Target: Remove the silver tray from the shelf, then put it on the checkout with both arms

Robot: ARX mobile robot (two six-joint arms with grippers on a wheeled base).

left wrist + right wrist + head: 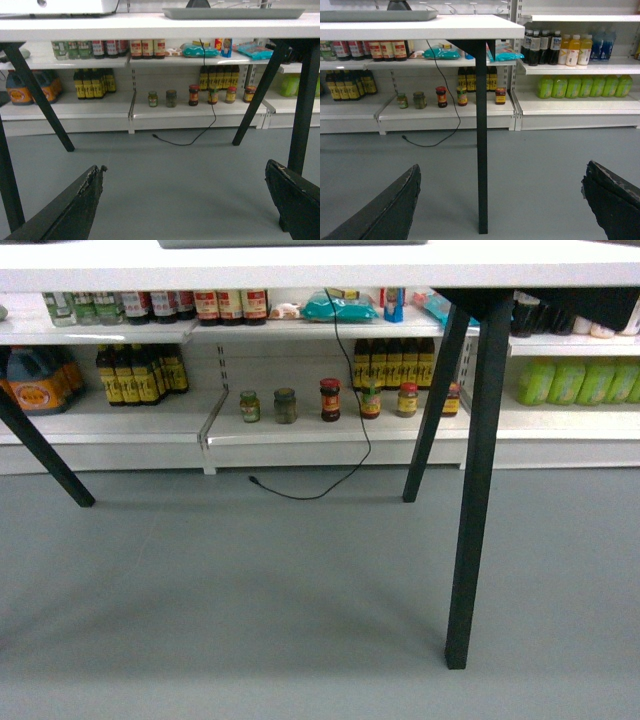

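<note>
The silver tray (232,13) lies flat on top of the white checkout (125,26). Its grey rim also shows in the right wrist view, silver tray (375,15), on the checkout (470,26), and as a thin strip, silver tray (290,243), at the head view's top edge. My left gripper (186,167) hangs open low over the grey floor, below the tabletop, with nothing between its fingers. Just as low, my right gripper (502,165) is open and empty, facing a dark table leg (481,135). Neither gripper appears in the head view. The shelf (300,430) stands behind the table.
Dark angled table legs (478,480) (40,450) stand on the floor. A black cable (355,400) hangs from the table and trails on the floor. Bottles (140,375) and jars (330,400) fill the shelves. A white device (55,6) sits on the tabletop's left.
</note>
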